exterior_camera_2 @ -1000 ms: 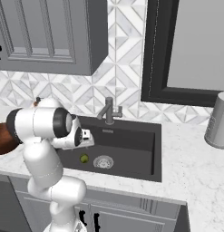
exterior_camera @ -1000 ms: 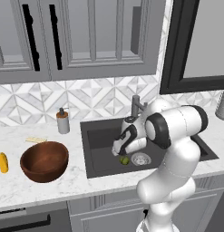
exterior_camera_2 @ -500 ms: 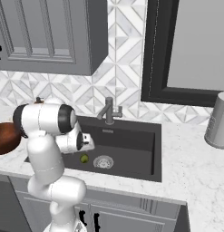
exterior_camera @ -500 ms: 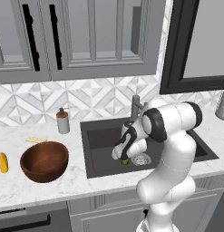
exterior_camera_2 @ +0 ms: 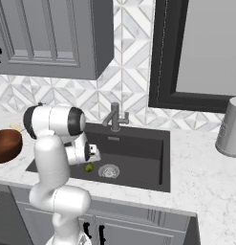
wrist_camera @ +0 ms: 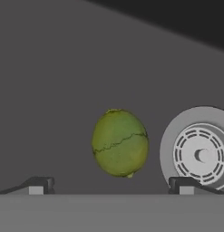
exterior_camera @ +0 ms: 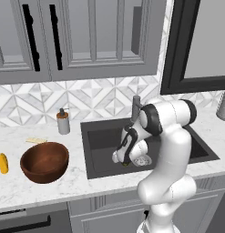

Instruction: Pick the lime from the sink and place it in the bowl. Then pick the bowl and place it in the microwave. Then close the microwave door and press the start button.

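- My gripper (wrist_camera: 109, 185) is spread wide with nothing in it; in the hand view one dark fingertip (wrist_camera: 38, 185) sits at the lower left and the other at the lower right, apart from each other.
- The lime (wrist_camera: 119, 142) lies on the dark floor of the sink (exterior_camera_2: 143, 158) between those two tips and a little beyond them; I see no contact with either finger.
- Its skin is yellow-green with a thin dark crack line running across it. I can read no sticker or writing on it.
- Just beside the lime, on the right of the hand view, is the round metal drain (wrist_camera: 200, 154), with a slotted grille and a centre knob. No maker's mark is legible there.
- From the right base view I see the lime (exterior_camera_2: 89, 167) just left of the drain (exterior_camera_2: 109, 170), with the hand low inside the basin beside it.
- From the left base view the gripper (exterior_camera: 125, 158) hangs down in the sink (exterior_camera: 98, 141) near its front wall; the lime is mostly hidden behind it.
- The grey faucet (exterior_camera_2: 114, 116) stands at the back rim.
- The wooden bowl (exterior_camera: 44, 162) sits upright on the marble counter (exterior_camera: 63, 184) left of the sink, well apart from the lime.
- A yellow-orange elongated item (exterior_camera: 2, 163) lies left of the bowl, and a small dispenser bottle (exterior_camera: 63, 122) stands behind it; no label reads on the bottle.
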